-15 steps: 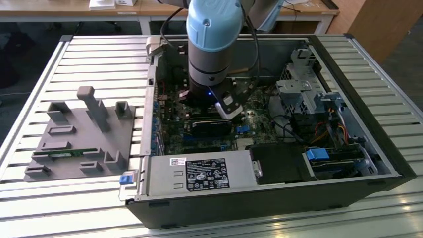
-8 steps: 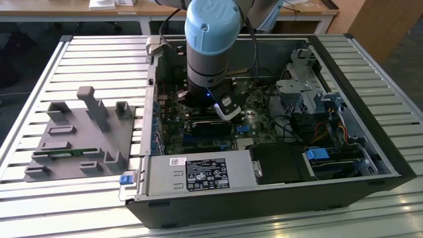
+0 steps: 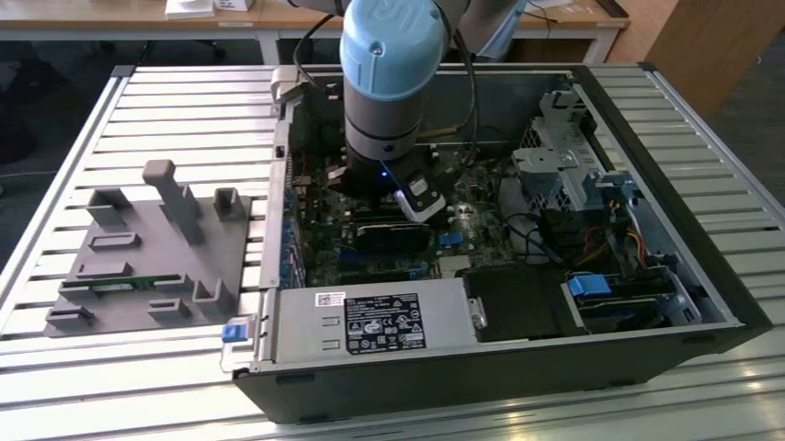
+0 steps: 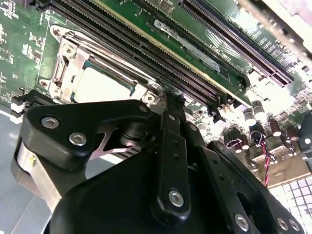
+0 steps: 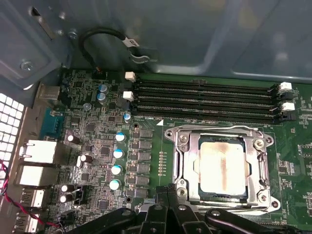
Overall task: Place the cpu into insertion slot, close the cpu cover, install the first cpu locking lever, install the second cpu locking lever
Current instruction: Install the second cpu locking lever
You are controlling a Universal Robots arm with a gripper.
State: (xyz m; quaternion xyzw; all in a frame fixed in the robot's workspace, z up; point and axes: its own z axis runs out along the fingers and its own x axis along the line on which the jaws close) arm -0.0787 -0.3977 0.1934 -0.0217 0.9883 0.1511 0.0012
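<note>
A slatted metal tabletop carries an open computer case. The hand, fingers together and holding nothing, hovers beside the cpu cover, closed over the cpu.

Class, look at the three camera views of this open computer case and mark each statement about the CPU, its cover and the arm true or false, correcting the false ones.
1. The cpu lies in the insertion slot. True.
2. The cpu cover stands raised upright. False: it lies flat, framing the chip.
3. The gripper carries the chip. False: the chip sits in the socket.
4. The long memory slots beside the socket are full. False: they look empty.
5. A grey fixture block lies outside the case, at the exterior view's left. True.
</note>
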